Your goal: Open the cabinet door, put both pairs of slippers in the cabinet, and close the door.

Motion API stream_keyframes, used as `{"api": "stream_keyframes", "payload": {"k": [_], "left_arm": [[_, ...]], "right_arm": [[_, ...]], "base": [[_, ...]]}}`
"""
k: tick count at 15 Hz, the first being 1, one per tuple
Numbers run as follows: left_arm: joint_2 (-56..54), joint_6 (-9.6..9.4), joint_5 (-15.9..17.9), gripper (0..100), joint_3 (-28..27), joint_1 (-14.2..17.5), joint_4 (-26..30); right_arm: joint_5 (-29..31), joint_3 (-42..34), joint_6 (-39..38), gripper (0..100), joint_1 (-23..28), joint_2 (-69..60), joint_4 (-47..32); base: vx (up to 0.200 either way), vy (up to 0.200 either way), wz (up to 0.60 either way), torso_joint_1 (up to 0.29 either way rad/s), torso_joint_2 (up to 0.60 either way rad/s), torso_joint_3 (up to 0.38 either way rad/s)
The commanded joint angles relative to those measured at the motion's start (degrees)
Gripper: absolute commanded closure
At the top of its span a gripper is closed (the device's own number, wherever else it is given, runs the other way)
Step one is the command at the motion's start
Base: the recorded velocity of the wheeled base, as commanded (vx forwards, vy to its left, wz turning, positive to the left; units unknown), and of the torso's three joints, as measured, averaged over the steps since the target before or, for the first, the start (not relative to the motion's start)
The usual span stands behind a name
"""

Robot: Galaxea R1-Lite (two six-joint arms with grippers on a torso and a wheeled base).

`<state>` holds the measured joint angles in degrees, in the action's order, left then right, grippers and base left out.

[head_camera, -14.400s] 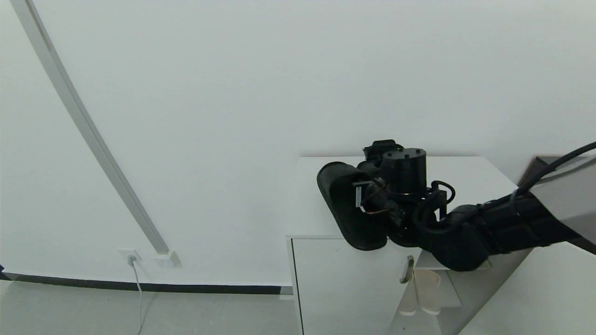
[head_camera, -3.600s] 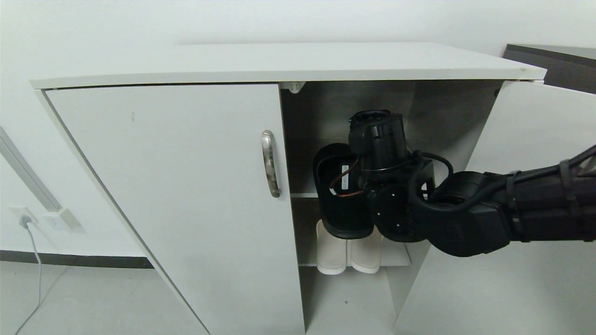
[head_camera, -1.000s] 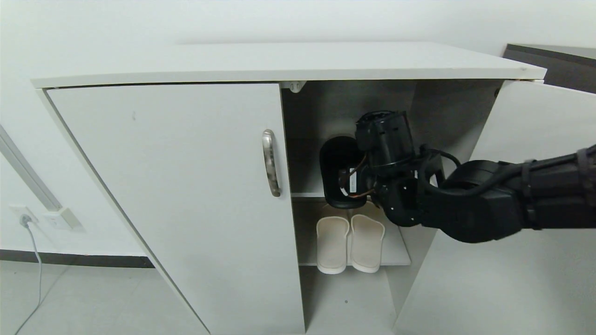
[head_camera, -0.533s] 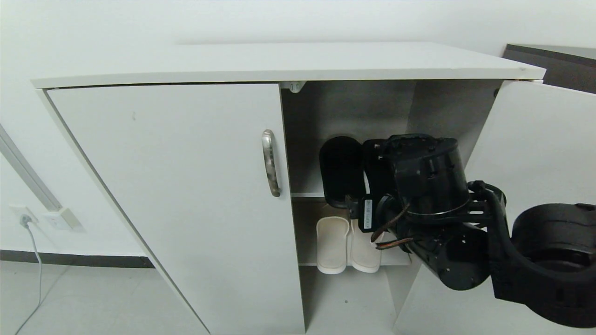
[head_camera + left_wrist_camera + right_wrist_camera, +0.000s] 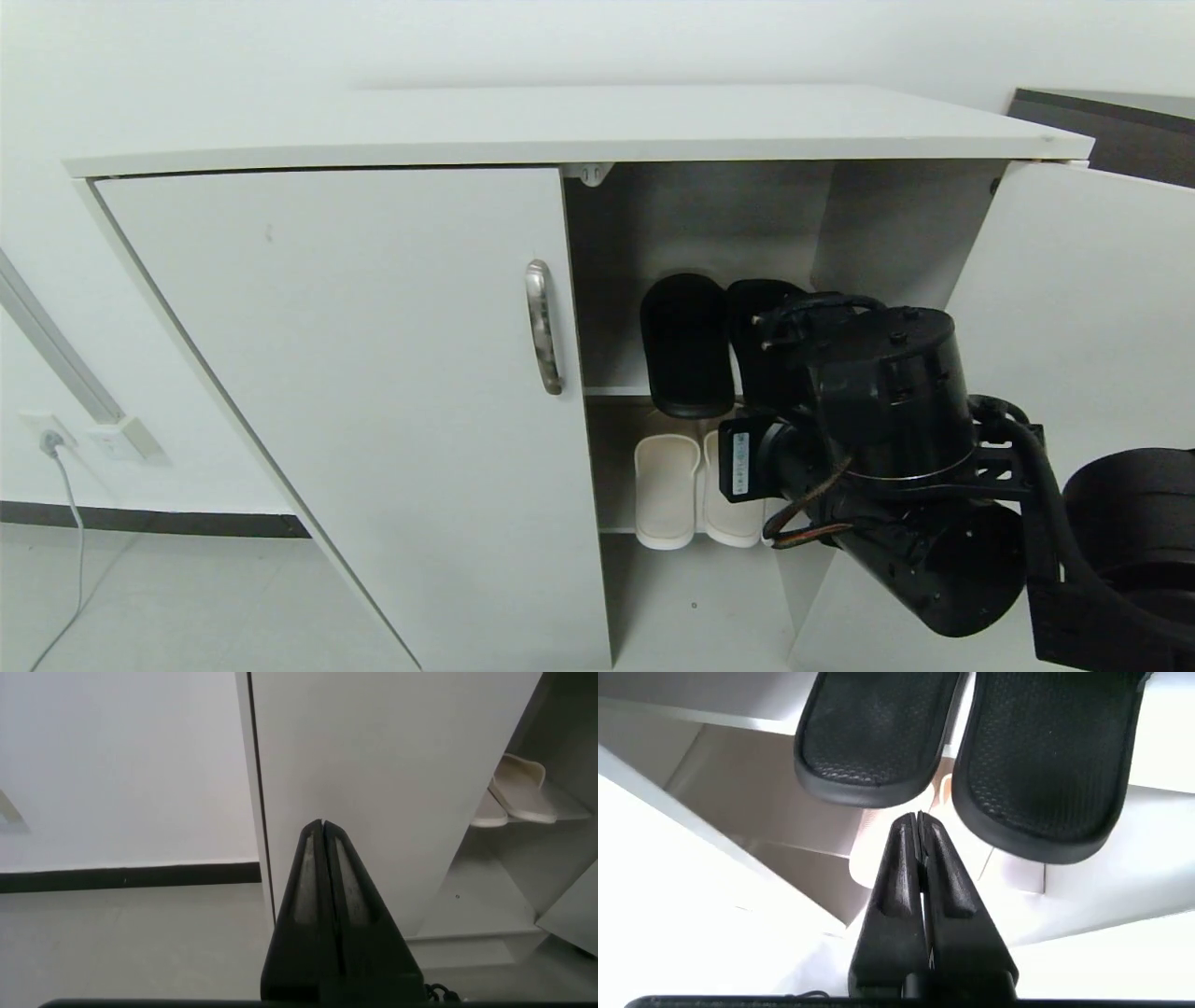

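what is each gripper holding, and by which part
Nothing. Both the right gripper and left gripper have shut, empty jaws; the black slippers lie free on the shelf.

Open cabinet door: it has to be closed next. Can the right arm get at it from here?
Probably yes. The open cabinet door stands beside the right arm, with nothing between them; the right end effector is shut and empty, clear of the black slippers.

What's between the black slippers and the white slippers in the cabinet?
Head view: a white shelf board, black rubber slippers on it, white slippers beneath.
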<state>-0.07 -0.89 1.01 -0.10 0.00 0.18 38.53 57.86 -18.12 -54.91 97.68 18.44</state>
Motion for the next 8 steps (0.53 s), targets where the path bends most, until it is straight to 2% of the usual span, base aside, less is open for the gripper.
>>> {"api": "stream_keyframes", "payload": {"k": [1, 7, 8], "left_arm": [[0.1, 0.01, 0.0, 100, 0.0, 0.0, 0.0], [0.1, 0.01, 0.0, 100, 0.0, 0.0, 0.0], [0.1, 0.01, 0.0, 100, 0.0, 0.0, 0.0]], "right_arm": [[0.0, -0.2, 0.0, 100, -0.3, -0.3, 0.0], [0.1, -0.7, 0.1, 100, -0.6, -0.1, 0.0], [0.1, -0.7, 0.1, 100, -0.6, -0.1, 0.0]], "base": [[0.0, 0.0, 0.0, 0.0, 0.0, 0.0], [0.0, 0.0, 0.0, 0.0, 0.0, 0.0], [-0.2, 0.0, 0.0, 0.002, 0.0, 0.002]]}}
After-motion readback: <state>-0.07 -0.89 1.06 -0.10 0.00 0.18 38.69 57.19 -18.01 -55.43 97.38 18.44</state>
